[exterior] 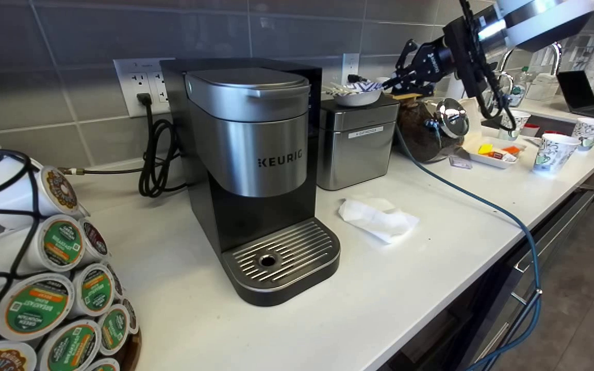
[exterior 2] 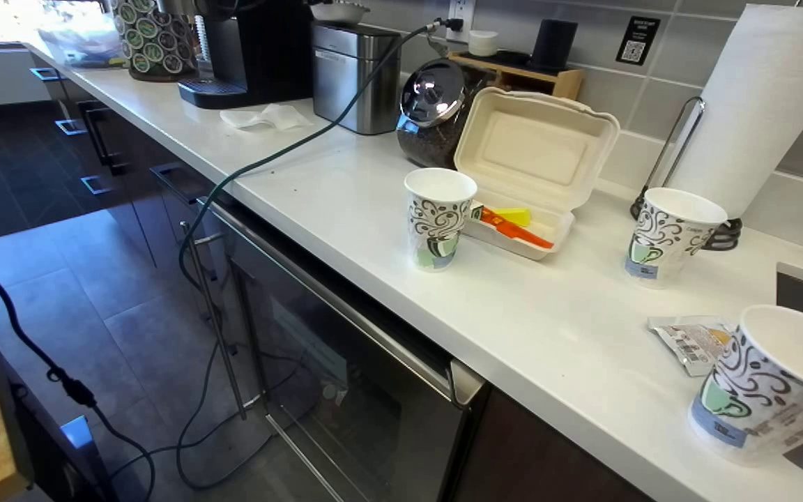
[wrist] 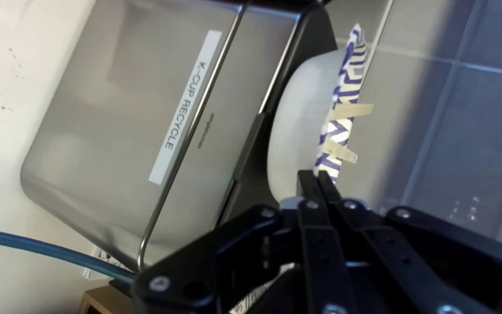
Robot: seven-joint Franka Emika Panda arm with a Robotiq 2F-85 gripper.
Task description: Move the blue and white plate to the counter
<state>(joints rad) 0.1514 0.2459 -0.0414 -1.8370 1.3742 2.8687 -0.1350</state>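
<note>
blue and white plate, patterned face pointing upward

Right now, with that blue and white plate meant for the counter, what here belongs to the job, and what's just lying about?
For the job:
small blue and white patterned plate
smooth off-white countertop
slim black robot fingers at the plate's rim

Just lying about:
black and silver coffee maker
crumpled white paper
three swirl-printed white paper cups
beige hinged takeout box
</note>
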